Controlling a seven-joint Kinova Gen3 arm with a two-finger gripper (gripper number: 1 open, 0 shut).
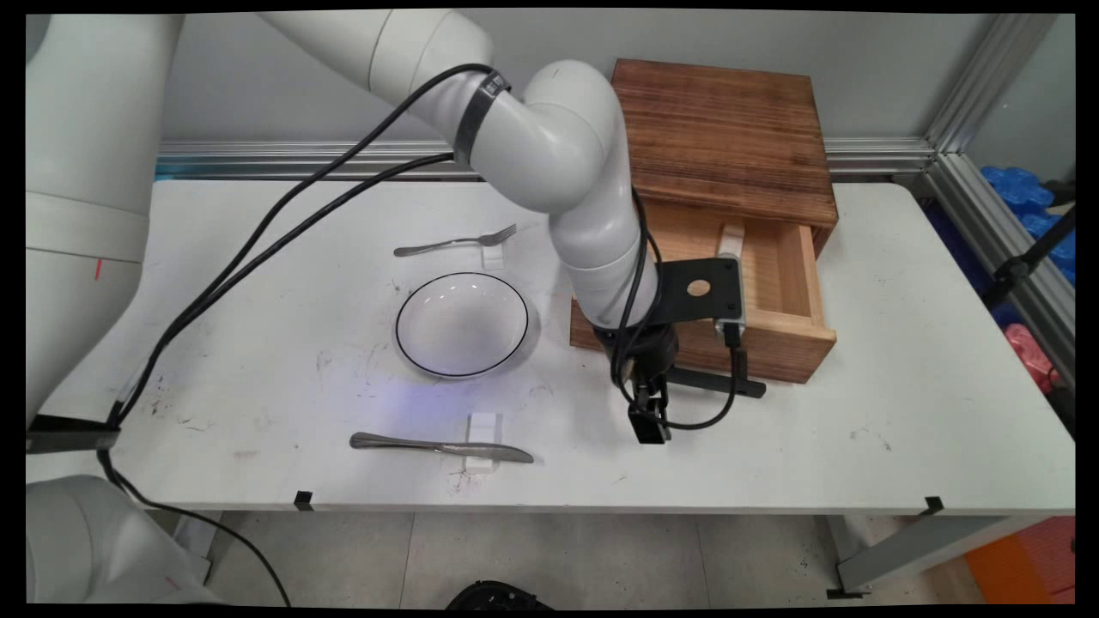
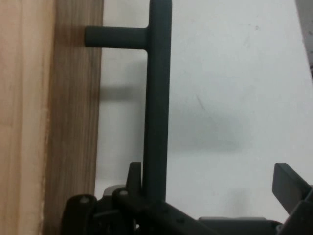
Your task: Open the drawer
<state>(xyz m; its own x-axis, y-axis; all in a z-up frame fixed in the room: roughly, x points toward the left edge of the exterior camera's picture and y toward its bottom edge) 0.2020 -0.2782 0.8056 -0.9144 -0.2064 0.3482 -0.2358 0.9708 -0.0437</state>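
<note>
Open pincer (image 2: 210,183) astride drawer handle (image 2: 157,107)

Main view overlooks the table (image 1: 859,412); hand view closely faces the drawer handle (image 2: 157,98).

A light wooden drawer (image 1: 777,283) stands pulled open from a dark-topped wooden box (image 1: 725,137), right of frame centre. Its black bar handle (image 1: 717,382) runs along the drawer's front.

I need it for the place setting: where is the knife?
Main view: the knife lies near the table's front edge, left of the gripper, just below the bowl.
</note>
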